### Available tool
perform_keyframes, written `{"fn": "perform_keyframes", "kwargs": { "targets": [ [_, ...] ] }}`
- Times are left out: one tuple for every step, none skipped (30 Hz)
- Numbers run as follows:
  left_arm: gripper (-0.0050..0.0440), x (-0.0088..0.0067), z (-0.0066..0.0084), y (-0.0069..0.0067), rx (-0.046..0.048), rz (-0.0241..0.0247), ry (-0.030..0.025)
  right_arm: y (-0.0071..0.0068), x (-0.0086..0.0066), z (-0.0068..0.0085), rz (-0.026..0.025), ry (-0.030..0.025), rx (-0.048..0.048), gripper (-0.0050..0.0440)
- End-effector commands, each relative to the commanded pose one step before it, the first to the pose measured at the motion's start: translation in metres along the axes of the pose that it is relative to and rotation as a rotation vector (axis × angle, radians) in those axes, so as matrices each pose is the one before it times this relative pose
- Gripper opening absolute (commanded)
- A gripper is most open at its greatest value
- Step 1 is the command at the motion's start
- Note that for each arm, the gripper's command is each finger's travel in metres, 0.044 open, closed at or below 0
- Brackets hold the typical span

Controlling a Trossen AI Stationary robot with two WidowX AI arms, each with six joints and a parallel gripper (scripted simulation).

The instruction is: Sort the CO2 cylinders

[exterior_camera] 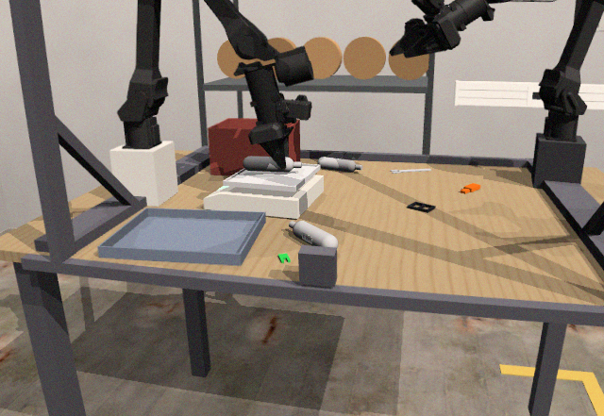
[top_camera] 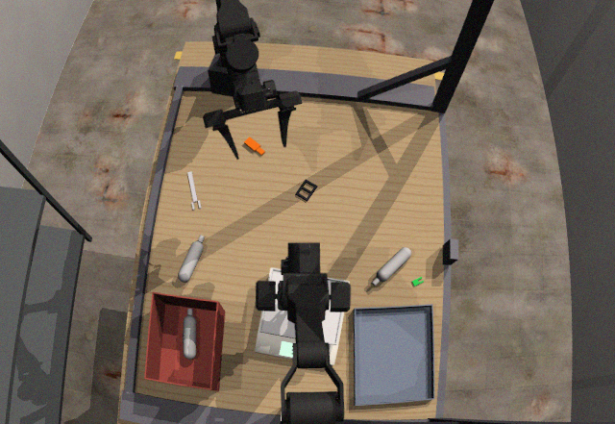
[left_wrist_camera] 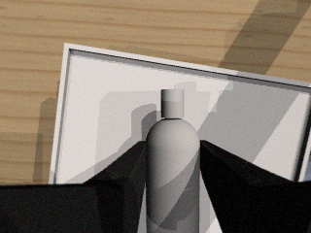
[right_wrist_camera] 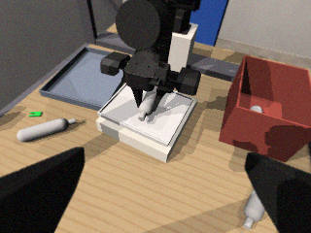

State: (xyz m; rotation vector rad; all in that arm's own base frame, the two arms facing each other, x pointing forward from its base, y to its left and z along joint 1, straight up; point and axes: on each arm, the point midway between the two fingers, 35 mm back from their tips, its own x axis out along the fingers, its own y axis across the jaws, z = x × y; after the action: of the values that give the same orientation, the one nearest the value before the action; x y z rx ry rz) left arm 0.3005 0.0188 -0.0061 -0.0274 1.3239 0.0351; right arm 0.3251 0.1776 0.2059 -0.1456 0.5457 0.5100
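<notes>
A grey CO2 cylinder [left_wrist_camera: 172, 170] lies flat on the white scale [exterior_camera: 265, 190]. My left gripper [left_wrist_camera: 171, 148] reaches down over it, and its fingers press on both sides of the body just below the neck. The cylinder also shows in the side view [exterior_camera: 268, 162] and in the right wrist view [right_wrist_camera: 147, 104]. The red scrap bin [top_camera: 181, 339] holds one cylinder [top_camera: 188, 332]. The grey tray [top_camera: 392, 355] has nothing in it. Two more cylinders lie on the table, one near the bin [top_camera: 190, 261] and one near the tray [top_camera: 393, 265]. My right gripper [top_camera: 258, 131] is open, high above the far end.
An orange piece [top_camera: 254, 146], a black buckle [top_camera: 306, 190], a white tool [top_camera: 192, 189] and a green clip [top_camera: 417, 282] lie on the table. A dark block [top_camera: 450, 251] sits on the table's edge rail. Frame posts stand at the corners.
</notes>
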Motion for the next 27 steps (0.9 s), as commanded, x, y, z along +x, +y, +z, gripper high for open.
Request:
{"fn": "perform_keyframes", "kwargs": {
  "targets": [
    [-0.0001, -0.03242, 0.01971, 0.00043, 0.00305, -0.00012, -0.0534, 0.00064, -0.00445, 0.007, 0.00139, -0.02181, -0.00255, 0.044],
    [-0.0002, -0.00957, 0.00267, -0.00001, 0.0, 0.0, -0.0001, 0.0, 0.0, 0.0, 0.0, 0.0, 0.0, 0.044],
    [-0.0002, -0.0097, 0.00267, -0.00001, 0.0, 0.0, -0.00009, 0.0, 0.0, 0.0, 0.0, 0.0, 0.0, 0.044],
    [-0.0003, -0.0094, 0.00256, -0.00001, 0.0, 0.0, -0.00008, 0.0, 0.0, 0.0, 0.0, 0.0, 0.0, 0.044],
    [-0.0003, -0.00875, 0.00236, -0.00001, 0.0, 0.0, -0.00006, 0.0, 0.0, 0.0, 0.0, 0.0, 0.0, 0.044],
    [-0.0003, -0.00778, 0.00209, -0.00001, 0.0, 0.0, -0.00005, 0.0, 0.0, 0.0, 0.0, 0.0, 0.0, 0.044],
    [-0.0003, 0.0, 0.0, 0.0, 0.0, 0.0, 0.0, 0.0, 0.0, 0.0, 0.0, 0.0, 0.0, 0.044],
    [-0.0003, 0.0, 0.0, 0.0, 0.0, 0.0, 0.0, 0.0, 0.0, 0.0, 0.0, 0.0, 0.0, 0.044],
    [-0.0004, -0.00649, 0.00173, -0.00001, 0.0, 0.0, -0.00004, 0.0, 0.0, 0.0, 0.0, 0.0, 0.0, 0.044],
    [-0.0004, -0.00491, 0.0013, -0.00001, 0.0, 0.0, -0.00003, 0.0, 0.0, 0.0, 0.0, 0.0, 0.0, 0.044],
    [-0.0005, -0.00446, 0.00115, -0.00001, 0.0, 0.0, -0.00002, 0.0, 0.0, 0.0, 0.0, 0.0, 0.0, 0.044],
    [-0.0005, 0.0, 0.0, 0.0, 0.0, 0.0, 0.0, 0.0, 0.0, 0.0, 0.0, 0.0, 0.0, 0.044],
    [-0.0013, -0.0002, 0.0006, 0.00146, -0.00082, 0.00067, -0.0013, 0.0, 0.0, 0.0, 0.0, 0.0, 0.0, 0.044],
    [-0.002, 0.00435, -0.00094, 0.00235, -0.00188, -0.00124, 0.01468, 0.00041, 0.00147, -0.00547, -0.00449, 0.012, 0.00167, 0.044],
    [-0.0027, 0.00138, 0.00065, 0.00296, -0.00192, 0.00058, 0.0016, -0.00028, 0.00038, 0.00018, -0.00655, -0.0011, 0.00593, 0.044],
    [-0.0035, -0.00018, 0.00081, 0.0036, -0.00219, 0.00171, -0.00209, -0.00057, 0.00151, -0.00084, -0.00976, 0.00299, 0.00452, 0.044],
    [-0.0043, -0.00029, 0.00119, 0.00557, -0.00336, 0.0026, -0.00325, -0.00095, 0.00249, -0.00158, -0.01676, 0.00559, 0.00762, 0.044],
    [-0.005, -0.00035, 0.00128, 0.00653, -0.00386, 0.00321, -0.00378, -0.00116, 0.00099, 0.00015, -0.02101, -0.00143, 0.00965, 0.044],
    [-0.005, -0.00048, 0.00149, 0.00849, -0.00492, 0.00435, -0.00487, -0.0015, 0.00118, 0.00043, -0.02813, -0.00298, 0.01304, 0.044],
    [-0.005, -0.00053, 0.00162, 0.00898, -0.00502, 0.00495, -0.00625, -0.00151, 0.00119, 0.00023, -0.02943, -0.00332, 0.01371, 0.044],
    [-0.005, -0.00064, 0.00151, 0.01031, -0.00562, 0.00596, -0.00669, -0.00162, 0.00125, 0.00003, -0.03294, -0.00404, 0.01538, 0.044],
    [-0.005, -0.00081, 0.0012, 0.0122, -0.0065, 0.00728, -0.00672, -0.00174, 0.00114, 0.00054, -0.03745, -0.00679, 0.0179, 0.044],
    [-0.005, -0.00093, 0.00088, 0.01319, -0.00681, 0.00831, -0.00712, -0.00167, 0.00082, 0.00137, -0.03868, -0.01004, 0.01932, 0.044],
    [-0.005, 0.0, 0.0, 0.0, 0.0, 0.0, 0.0, 0.0, 0.0, 0.0, 0.0, 0.0, 0.0, 0.044],
    [-0.005, 0.0, 0.0, 0.0, 0.0, 0.0, 0.0, 0.0, 0.0, 0.0, 0.0, 0.0, 0.0, 0.044],
    [-0.005, -0.00107, 0.00046, 0.01419, -0.00708, 0.00945, -0.00747, -0.00137, 0.00008, 0.00404, -0.03839, -0.01714, 0.02187, 0.044],
    [-0.005, -0.00119, -0.00004, 0.01489, -0.00717, 0.01047, -0.0076, -0.00155, 0.00056, 0.00054, -0.03884, -0.0109, 0.01963, 0.044]
  ]
}}
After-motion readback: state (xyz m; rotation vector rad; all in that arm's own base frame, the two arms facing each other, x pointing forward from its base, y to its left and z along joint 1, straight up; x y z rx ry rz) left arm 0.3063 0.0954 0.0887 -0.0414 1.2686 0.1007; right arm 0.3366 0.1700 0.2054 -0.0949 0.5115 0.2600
